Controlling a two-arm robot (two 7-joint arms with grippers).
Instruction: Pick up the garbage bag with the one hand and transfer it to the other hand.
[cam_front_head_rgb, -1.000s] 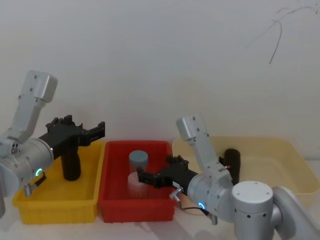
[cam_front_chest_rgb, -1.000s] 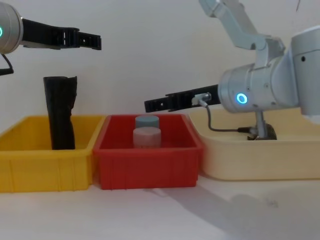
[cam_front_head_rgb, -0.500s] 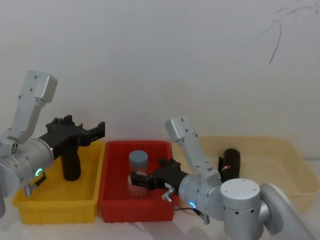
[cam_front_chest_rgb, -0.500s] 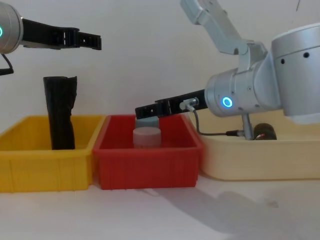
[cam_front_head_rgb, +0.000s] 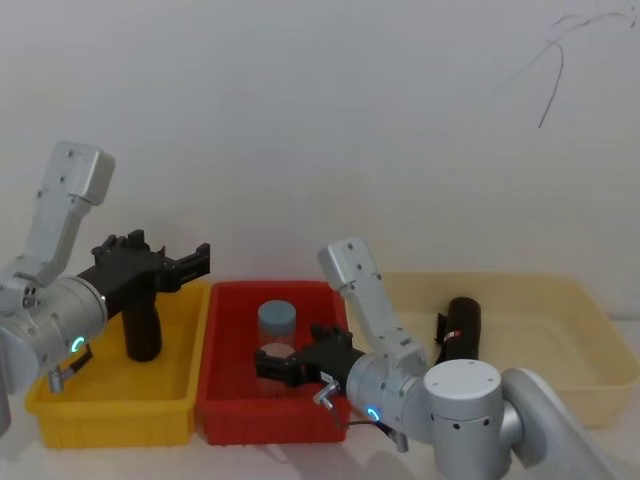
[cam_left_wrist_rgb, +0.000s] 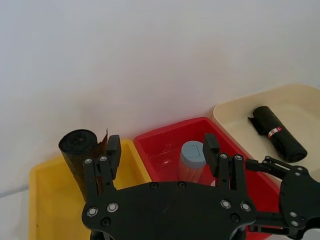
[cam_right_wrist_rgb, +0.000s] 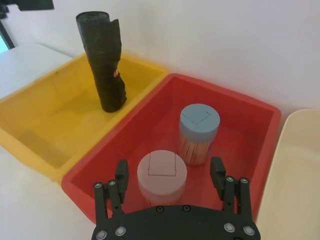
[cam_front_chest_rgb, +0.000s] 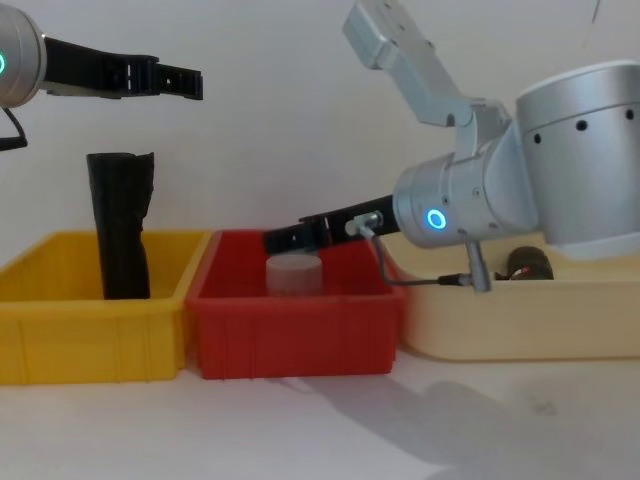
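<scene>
The garbage bag (cam_front_head_rgb: 462, 325), a short black roll with a red-and-white band, lies in the beige tray (cam_front_head_rgb: 590, 322); it also shows in the left wrist view (cam_left_wrist_rgb: 277, 132) and the chest view (cam_front_chest_rgb: 528, 263). My left gripper (cam_front_head_rgb: 200, 262), on the arm with the green-teal ring, hangs open high over the yellow bin (cam_front_chest_rgb: 190, 83), far from the bag. My right gripper (cam_front_head_rgb: 268, 368), on the blue-ringed arm, is open low over the red bin (cam_front_chest_rgb: 290, 330), its fingers (cam_right_wrist_rgb: 121, 172) either side of a pink-lidded jar (cam_right_wrist_rgb: 161, 175).
A taller black bundle (cam_front_head_rgb: 142, 325) with a ragged top stands upright in the yellow bin (cam_front_head_rgb: 110, 405). The red bin also holds a blue-lidded jar (cam_right_wrist_rgb: 199, 132) behind the pink one. The right arm's bulky body (cam_front_chest_rgb: 560, 160) stands before the beige tray.
The right arm has swung left and lower, carrying its open gripper away from the beige tray and deeper over the red bin. The left arm and the bag have not moved.
</scene>
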